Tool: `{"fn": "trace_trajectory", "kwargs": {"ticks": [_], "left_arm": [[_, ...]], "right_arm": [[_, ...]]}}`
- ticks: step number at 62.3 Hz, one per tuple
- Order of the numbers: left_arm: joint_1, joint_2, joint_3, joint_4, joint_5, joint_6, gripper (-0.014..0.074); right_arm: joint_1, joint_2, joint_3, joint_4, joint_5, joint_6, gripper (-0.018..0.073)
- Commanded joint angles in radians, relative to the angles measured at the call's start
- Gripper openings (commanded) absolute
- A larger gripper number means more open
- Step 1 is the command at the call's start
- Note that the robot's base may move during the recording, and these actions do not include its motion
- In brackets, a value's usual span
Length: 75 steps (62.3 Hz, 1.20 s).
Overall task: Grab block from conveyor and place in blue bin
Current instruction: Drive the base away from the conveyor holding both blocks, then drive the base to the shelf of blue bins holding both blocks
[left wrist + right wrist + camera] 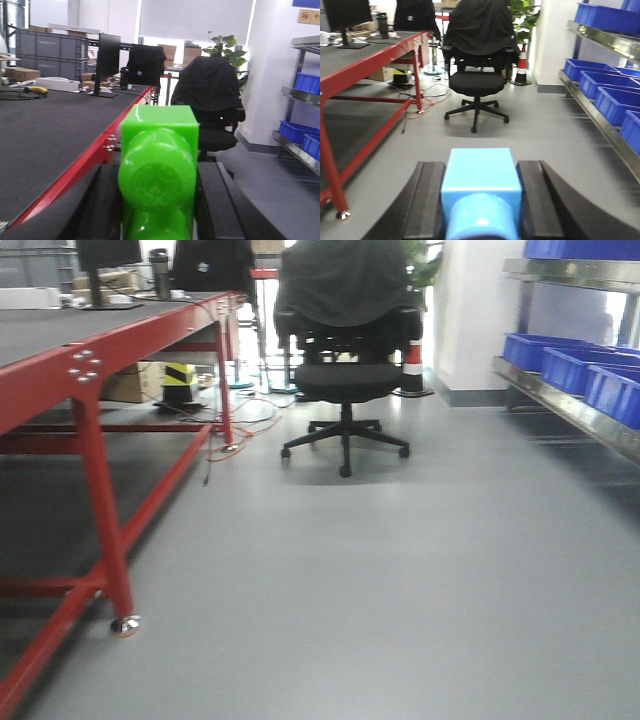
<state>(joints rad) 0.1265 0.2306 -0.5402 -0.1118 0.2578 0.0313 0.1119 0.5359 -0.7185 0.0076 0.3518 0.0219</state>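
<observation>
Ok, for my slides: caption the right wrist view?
Right fingers grip a light blue block, facing an office chair and shelved blue bins.

A long table (pixel 50 335) with a red metal frame and a flat dark grey top runs along the left side. At its far end stand a black monitor (pixel 108 52) on a flat base, a dark flask (pixel 124 79) just beside it, large grey crates (pixel 50 47), a cardboard box (pixel 20 74), a long white device (pixel 60 84) and a small yellow item (pixel 36 90). The nearer stretch of the top is bare. The table rests on a smooth grey floor (pixel 400 590) by a round metal foot (pixel 125 625). On the floor stand a black office chair (pixel 345 380), loose cables (pixel 245 415), a striped cone (pixel 412 360), and under the table a yellow and black object (pixel 179 375).
</observation>
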Motion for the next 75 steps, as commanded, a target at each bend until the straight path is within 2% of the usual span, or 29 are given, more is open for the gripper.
{"fn": "trace_trajectory", "kwargs": {"ticks": [1,75], "left_arm": [[0.001,-0.005,-0.001,-0.007,-0.014,0.002,-0.0111],[0.001,-0.005,-0.001,-0.007,-0.014,0.002,-0.0111]], "right_arm": [[0.000,-0.002,-0.007,-0.008,-0.030,-0.001,-0.0162],[0.000,-0.002,-0.007,-0.008,-0.030,-0.001,-0.0162]]}}
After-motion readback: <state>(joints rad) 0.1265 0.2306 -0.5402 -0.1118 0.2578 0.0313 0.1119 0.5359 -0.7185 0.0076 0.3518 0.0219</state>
